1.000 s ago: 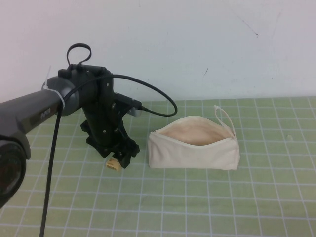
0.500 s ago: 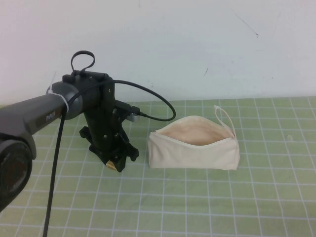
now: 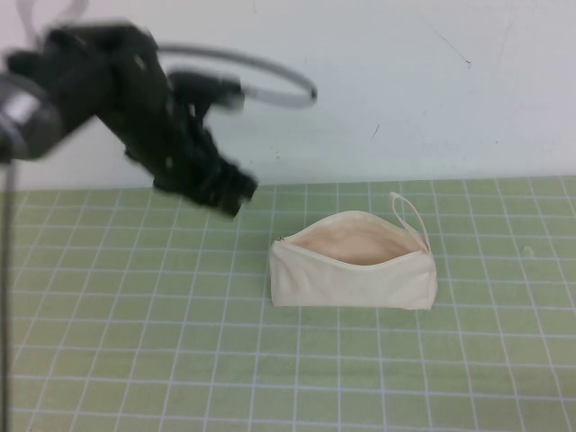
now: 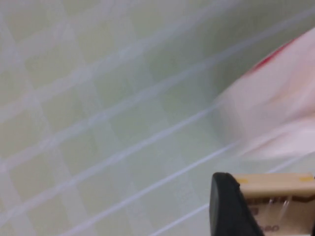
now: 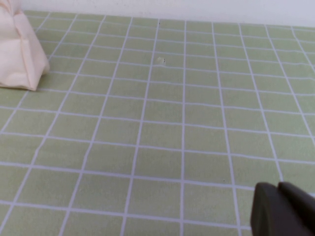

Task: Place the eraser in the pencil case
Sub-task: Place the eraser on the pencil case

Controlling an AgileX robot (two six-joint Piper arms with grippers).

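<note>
Here the eraser sits pinched in the fingers of the left gripper, a tan block with dark print on its face, seen only from the left wrist camera; one dark finger presses its end. That gripper hangs raised above the bench, at the far left, tilted down toward the right and blurred. To its right, apart from it, the pencil case stands upright on the green gridded mat, its zip mouth gaping to show the pale lining, its thin loop strap rising at the far right end. The right gripper shows only as a dark corner over bare mat right of the case; its fingers are closed on nothing.
</note>
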